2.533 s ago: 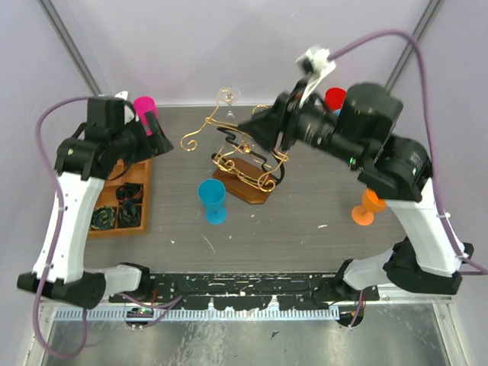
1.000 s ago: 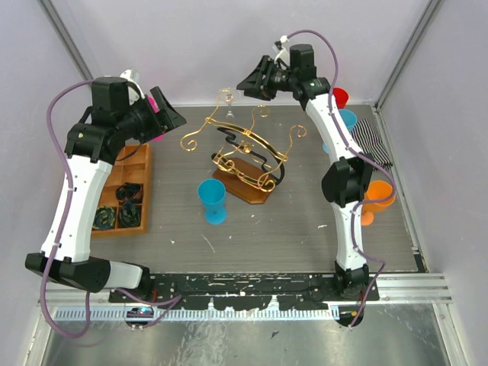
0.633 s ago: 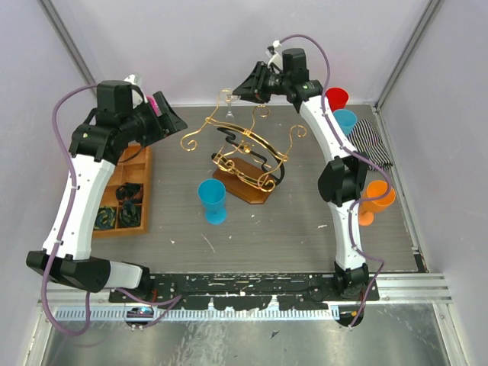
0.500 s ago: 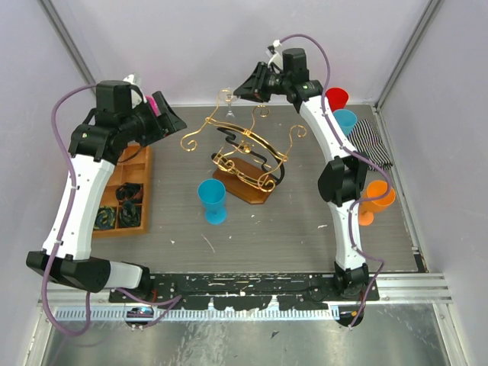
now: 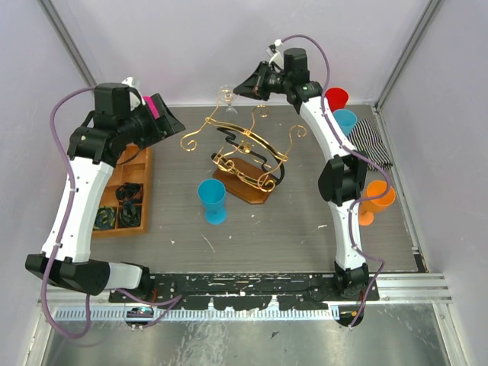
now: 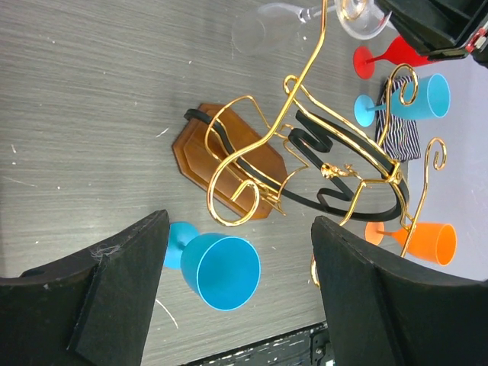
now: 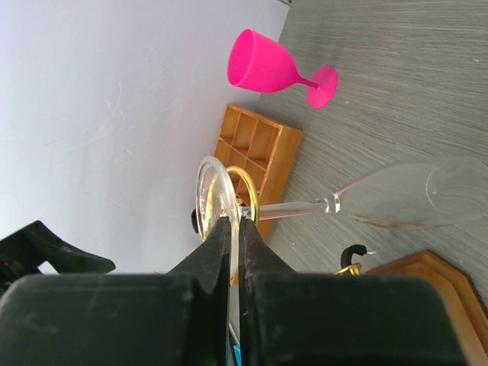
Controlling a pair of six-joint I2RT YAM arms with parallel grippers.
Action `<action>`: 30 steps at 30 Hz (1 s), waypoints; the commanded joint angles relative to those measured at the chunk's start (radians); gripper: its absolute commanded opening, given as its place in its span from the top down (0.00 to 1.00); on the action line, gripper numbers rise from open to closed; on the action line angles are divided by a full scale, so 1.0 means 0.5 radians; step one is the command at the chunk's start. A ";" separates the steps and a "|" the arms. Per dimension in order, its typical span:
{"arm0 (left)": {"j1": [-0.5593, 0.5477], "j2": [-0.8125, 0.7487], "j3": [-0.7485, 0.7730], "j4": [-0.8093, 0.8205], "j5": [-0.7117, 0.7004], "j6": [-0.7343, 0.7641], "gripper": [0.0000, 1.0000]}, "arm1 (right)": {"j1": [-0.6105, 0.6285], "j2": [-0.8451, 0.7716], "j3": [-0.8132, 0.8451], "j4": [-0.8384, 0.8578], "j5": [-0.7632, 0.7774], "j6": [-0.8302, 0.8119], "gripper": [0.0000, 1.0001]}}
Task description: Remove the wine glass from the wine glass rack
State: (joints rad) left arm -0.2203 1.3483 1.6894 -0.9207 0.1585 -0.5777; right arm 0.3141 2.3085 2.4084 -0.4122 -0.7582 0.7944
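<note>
We find the right gripper (image 7: 232, 227) pinched narrow on the foot rim of the wine glass (image 7: 396, 194). The foot sits just beside a gold scroll end of the wine glass rack (image 5: 245, 189), at 12 o'clock from the rack's middle. The left gripper (image 5: 169, 122) stands wide, holding nothing, at 10 o'clock from the rack, well apart.

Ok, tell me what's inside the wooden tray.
Dark coiled items lie in the tray's near compartments. The left arm covers its left and far parts, hiding what lies there.
</note>
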 commanded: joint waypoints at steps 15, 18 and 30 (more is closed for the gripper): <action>0.026 -0.093 -0.044 0.007 0.022 0.045 0.17 | 0.058 -0.036 0.075 0.569 -0.088 0.311 0.99; 0.026 -0.092 -0.044 0.004 0.020 0.048 0.17 | 0.095 -0.031 0.066 0.574 -0.148 0.318 0.99; 0.039 -0.111 -0.024 -0.015 0.023 0.051 0.17 | 0.090 -0.606 -0.565 0.363 -0.104 -0.026 0.99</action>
State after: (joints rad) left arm -0.2073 1.3209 1.6787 -0.9260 0.1596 -0.5694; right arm 0.3714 2.1864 2.1654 -0.1997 -0.8021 0.8623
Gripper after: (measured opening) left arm 0.830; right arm 0.060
